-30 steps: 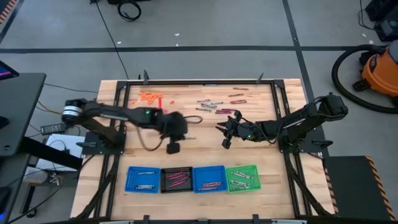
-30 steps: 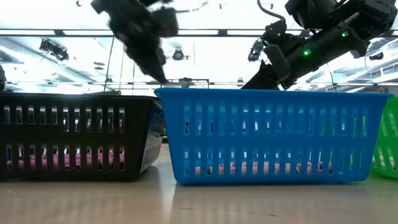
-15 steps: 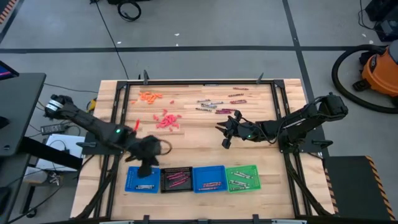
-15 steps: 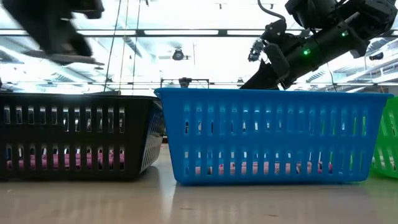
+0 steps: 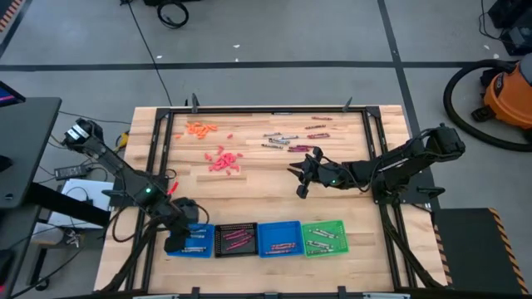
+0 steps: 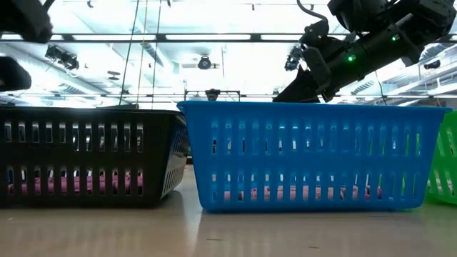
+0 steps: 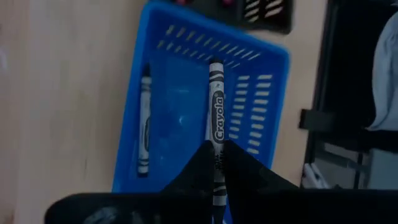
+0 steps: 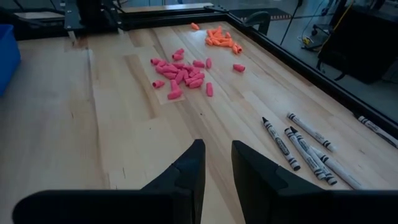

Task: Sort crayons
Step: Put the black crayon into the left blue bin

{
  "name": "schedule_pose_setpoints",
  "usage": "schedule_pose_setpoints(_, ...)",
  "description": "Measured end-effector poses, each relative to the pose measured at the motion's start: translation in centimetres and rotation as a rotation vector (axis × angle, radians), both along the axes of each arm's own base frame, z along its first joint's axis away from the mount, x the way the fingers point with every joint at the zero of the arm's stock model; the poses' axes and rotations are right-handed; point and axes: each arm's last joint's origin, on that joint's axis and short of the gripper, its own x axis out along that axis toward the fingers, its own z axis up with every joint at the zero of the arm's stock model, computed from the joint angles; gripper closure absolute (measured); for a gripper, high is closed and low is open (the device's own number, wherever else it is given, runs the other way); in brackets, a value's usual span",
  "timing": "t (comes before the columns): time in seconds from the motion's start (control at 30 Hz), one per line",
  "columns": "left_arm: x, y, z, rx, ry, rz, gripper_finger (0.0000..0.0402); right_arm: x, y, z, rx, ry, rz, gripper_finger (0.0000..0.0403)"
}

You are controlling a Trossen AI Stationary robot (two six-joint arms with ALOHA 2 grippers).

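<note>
My left gripper is over the leftmost blue tray at the table's near edge, shut on a grey crayon. Another grey crayon lies flat on that tray's floor. More grey and maroon crayons lie loose on the wood at the far middle. My right gripper hangs open above the table's middle with nothing between its fingers; several grey crayons lie beyond it. My left gripper pinches the middle part of the grey crayon between its two fingertips. The crayon sticks out forward past the fingertips, in line with them. The fingers slant down at the tray from the table's left. The crayon is held above the tray's floor, clear of the crayon lying there.
A black tray, a second blue tray and a green tray stand in a row beside the leftmost one, each with crayons inside. Pink pieces and orange pieces lie at the far left. A black frame rims the table.
My left gripper has swung from the table's middle toward the near left corner and come down a little over the leftmost blue tray, rolling as it went. It has stayed shut. My right arm has kept still.
</note>
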Motion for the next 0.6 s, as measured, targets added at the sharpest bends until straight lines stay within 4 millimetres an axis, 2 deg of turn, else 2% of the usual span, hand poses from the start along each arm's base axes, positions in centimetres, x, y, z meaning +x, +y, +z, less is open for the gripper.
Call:
schedule_pose_setpoints(0.37, -0.2, -0.1, -3.1, -0.122, -0.027, 0.058, 0.0381, 0.0, 0.0, 0.0, 0.000, 0.000, 0.000, 0.0317)
schedule_pose_setpoints(0.6, -0.1, -0.2, -4.4, -0.072, 0.009, 0.076, 0.0381, 0.0, 0.0, 0.0, 0.000, 0.000, 0.000, 0.0317)
